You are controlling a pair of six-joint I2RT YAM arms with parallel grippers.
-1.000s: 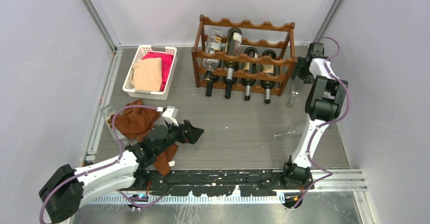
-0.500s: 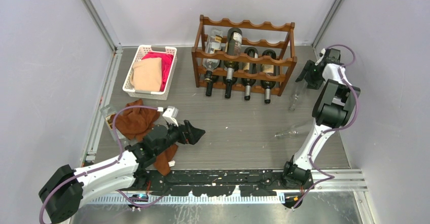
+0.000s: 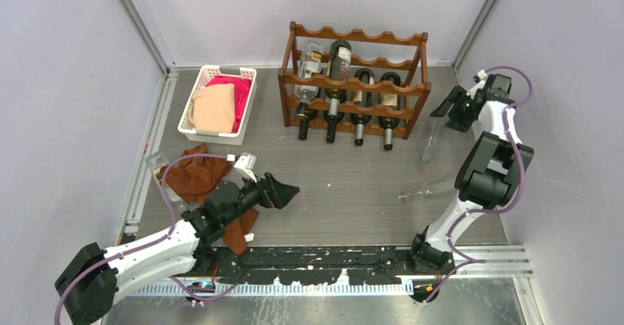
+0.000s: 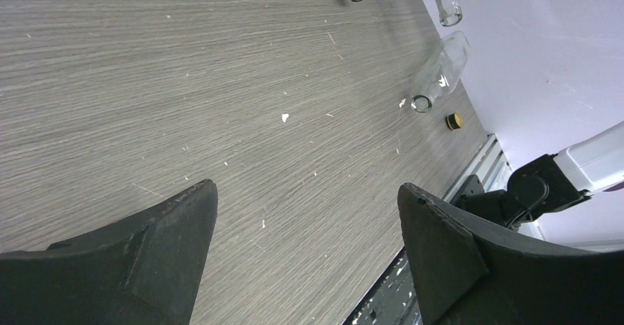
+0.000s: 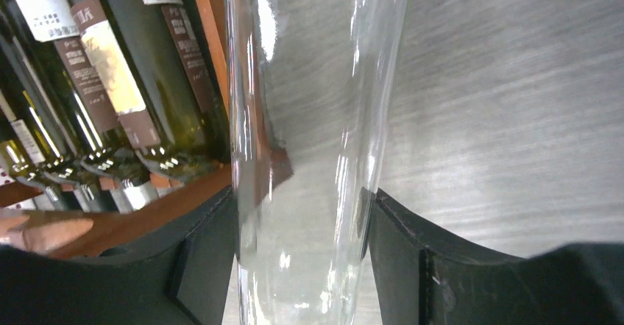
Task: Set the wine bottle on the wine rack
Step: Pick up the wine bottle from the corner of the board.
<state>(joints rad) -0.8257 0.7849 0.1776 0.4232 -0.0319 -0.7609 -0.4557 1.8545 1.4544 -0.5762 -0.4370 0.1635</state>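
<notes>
Tabletop (image 3: 353,185), right pincer (image 5: 302,245) around clear bottle (image 5: 309,82)

The clear wine bottle (image 5: 309,119) is cropped top and bottom.

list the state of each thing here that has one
wine rack, six bottles lying in it
right gripper, shut on held clear bottle
held clear bottle, gripped around its body, beside the wine rack
left gripper, open, empty
lying clear bottle, on its side, uncapped
bottle cap, loose beside that bottle
white basket, holding cloths
brown cloth, crumpled
</notes>
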